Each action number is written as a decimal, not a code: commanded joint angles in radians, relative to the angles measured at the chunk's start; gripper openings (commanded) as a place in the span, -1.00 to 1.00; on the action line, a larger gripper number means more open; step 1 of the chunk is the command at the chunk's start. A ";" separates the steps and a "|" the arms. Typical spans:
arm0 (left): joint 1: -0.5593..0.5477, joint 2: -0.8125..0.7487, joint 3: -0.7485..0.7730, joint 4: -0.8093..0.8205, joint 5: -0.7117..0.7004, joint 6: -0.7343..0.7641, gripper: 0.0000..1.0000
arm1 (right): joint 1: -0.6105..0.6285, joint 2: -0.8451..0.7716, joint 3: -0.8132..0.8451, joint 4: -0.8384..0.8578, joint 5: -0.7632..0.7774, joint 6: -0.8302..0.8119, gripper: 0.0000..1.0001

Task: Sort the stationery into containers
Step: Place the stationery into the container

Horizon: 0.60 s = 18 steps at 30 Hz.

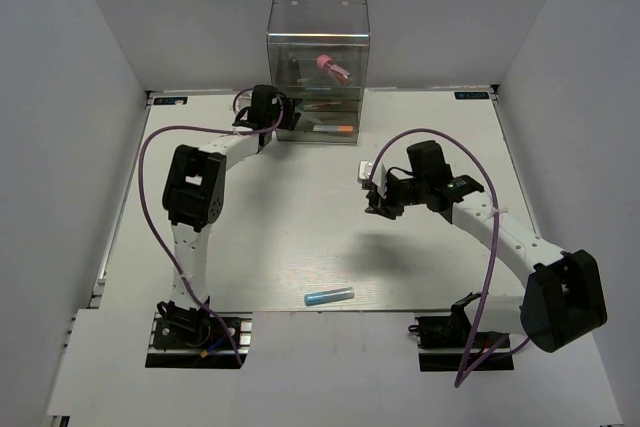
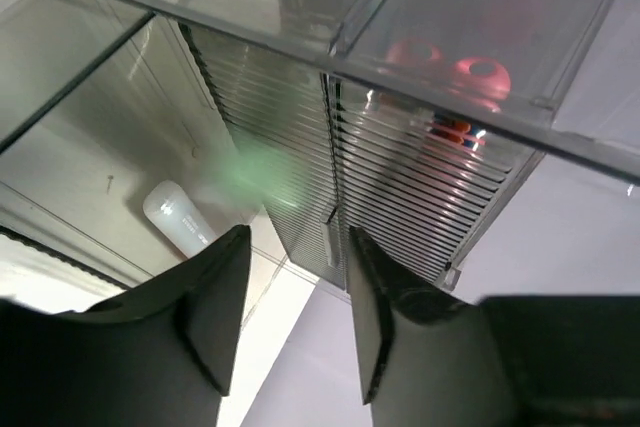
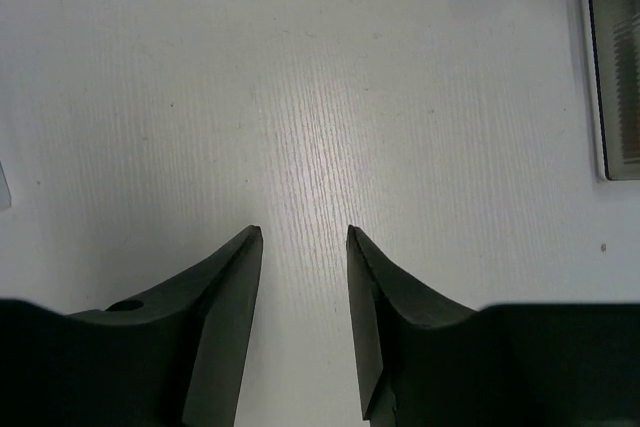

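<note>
The clear drawer box (image 1: 318, 57) stands at the table's far edge. A pink-red tube (image 1: 333, 68) lies in its upper drawer and an orange-and-grey marker (image 1: 330, 130) in its lowest one. A light blue marker (image 1: 329, 296) lies on the table near the front edge. My left gripper (image 1: 272, 119) is open and empty at the box's lower left front. In the left wrist view its fingers (image 2: 296, 237) frame the ribbed drawer front (image 2: 400, 187), with the tube (image 2: 480, 72) above. My right gripper (image 1: 376, 195) is open and empty over bare table (image 3: 302, 231). A thin pen can be made out in the middle drawer.
White walls enclose the table on three sides. A whitish cylinder (image 2: 180, 219) shows through the box's clear wall in the left wrist view. A ribbed grey edge (image 3: 615, 67) sits at the upper right of the right wrist view.
</note>
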 commanded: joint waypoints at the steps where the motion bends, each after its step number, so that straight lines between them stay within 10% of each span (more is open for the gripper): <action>1: 0.004 -0.023 0.018 -0.015 0.012 0.008 0.10 | -0.004 -0.015 -0.004 0.006 -0.025 -0.005 -0.09; 18: 0.036 -0.374 -0.350 0.157 0.351 0.249 0.26 | 0.117 0.089 0.004 -0.280 -0.241 -0.344 0.32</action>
